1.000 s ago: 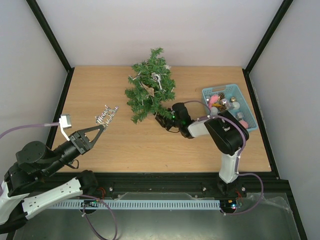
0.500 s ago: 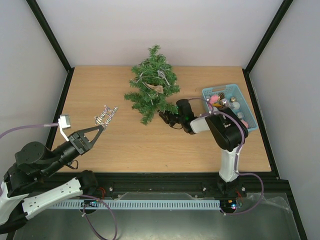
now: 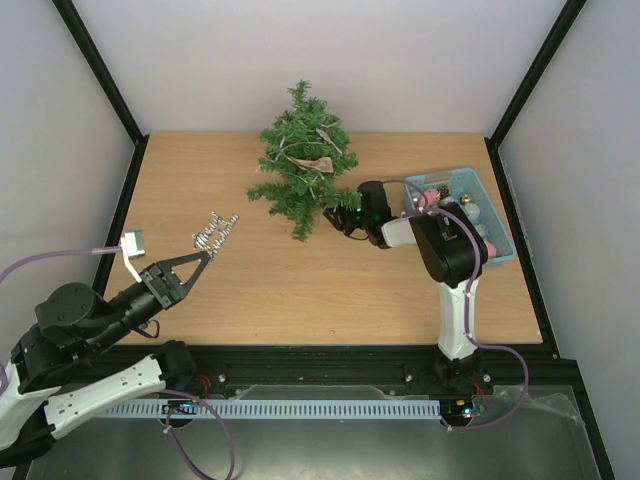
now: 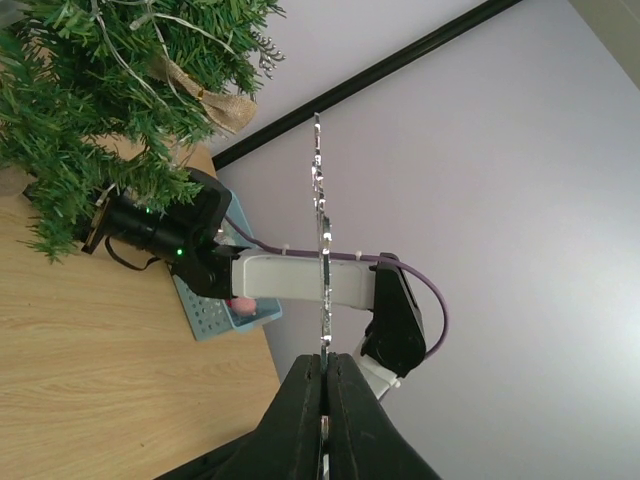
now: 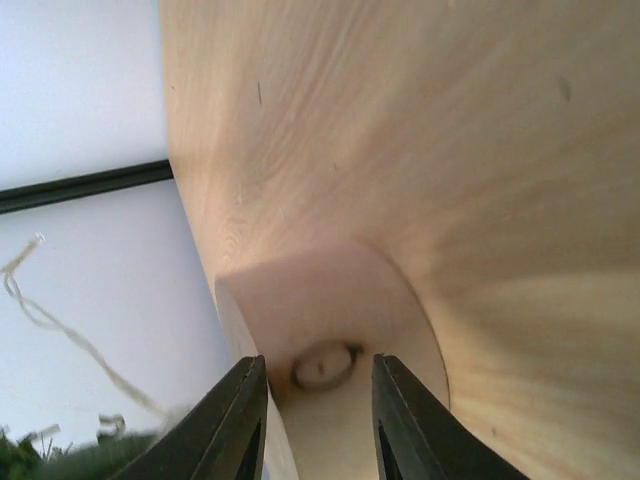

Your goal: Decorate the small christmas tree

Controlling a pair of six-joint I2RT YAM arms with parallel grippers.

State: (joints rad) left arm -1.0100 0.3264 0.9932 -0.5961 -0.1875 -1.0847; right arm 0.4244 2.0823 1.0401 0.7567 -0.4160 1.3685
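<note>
The small christmas tree [image 3: 302, 165] is standing toward the back middle of the table [image 3: 290, 285], just left of the blue basket [image 3: 500, 228]. The right gripper [image 3: 338, 216] is reaching in low under the branches, its jaws open at the tree's pale wooden base [image 5: 330, 300]. On the near left, well apart from the tree, the left gripper [image 3: 203, 256] is pinching a thin silver ornament [image 3: 214, 230], jaws pressed together on it.

Robot test cell, laboratory type. Enclosed by plain white panels [image 3: 330, 50] in black frame struts [image 3: 100, 72]. Light wooden surface [image 3: 260, 290] as work area. Two robot arms, left arm [image 3: 95, 320] and right arm [image 3: 450, 255], bolted side by side at near edge. Purple cables [image 3: 60, 254] and slotted cable duct [image 3: 320, 408] along front rail.
</note>
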